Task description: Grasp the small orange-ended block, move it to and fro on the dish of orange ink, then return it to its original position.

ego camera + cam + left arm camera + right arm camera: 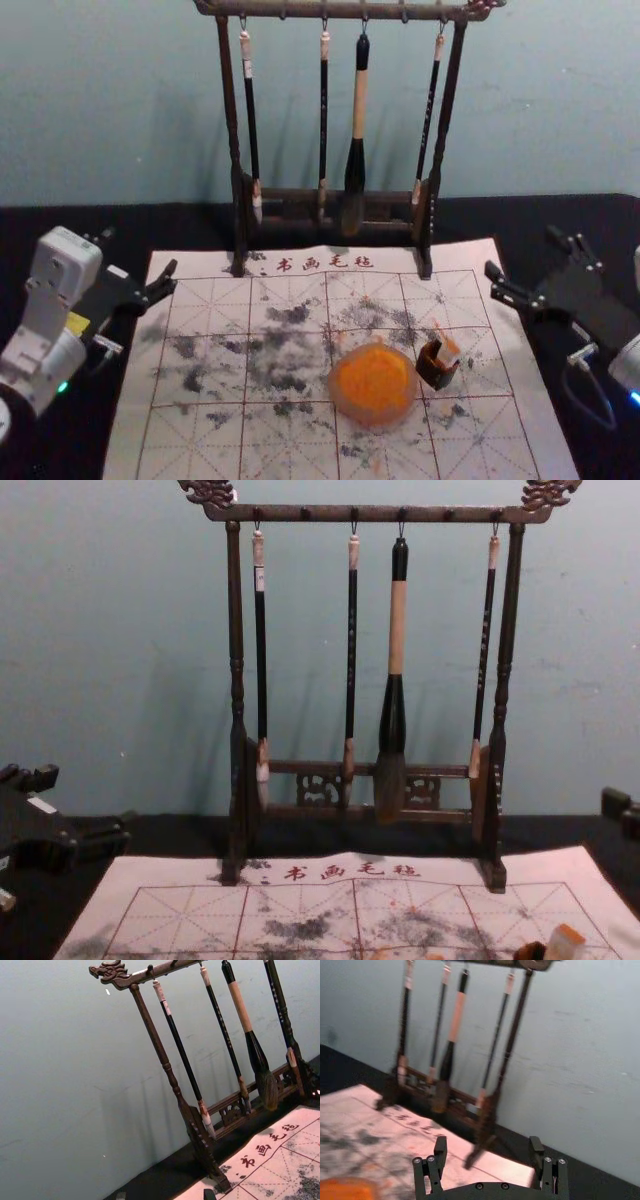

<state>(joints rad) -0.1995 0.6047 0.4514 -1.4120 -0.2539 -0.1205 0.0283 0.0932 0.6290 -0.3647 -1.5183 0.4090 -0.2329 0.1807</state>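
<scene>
The small block (447,348), whitish with orange on it, sits against a dark brown holder (436,372), just right of the round dish of orange ink (374,384). In the chest view the block (566,944) shows some dull orange. The orange dish (347,1190) is partly seen in the right wrist view. My left gripper (141,251) is open over the mat's far left corner, away from the block; its tips (165,1195) barely show in the left wrist view. My right gripper (522,252) is open beyond the mat's right edge, its fingers (487,1144) apart and holding nothing.
A dark wooden rack (438,130) with several hanging brushes stands at the mat's far edge, between the two grippers. The ink-stained white mat (200,400) lies on a black table (60,440), with a wall behind.
</scene>
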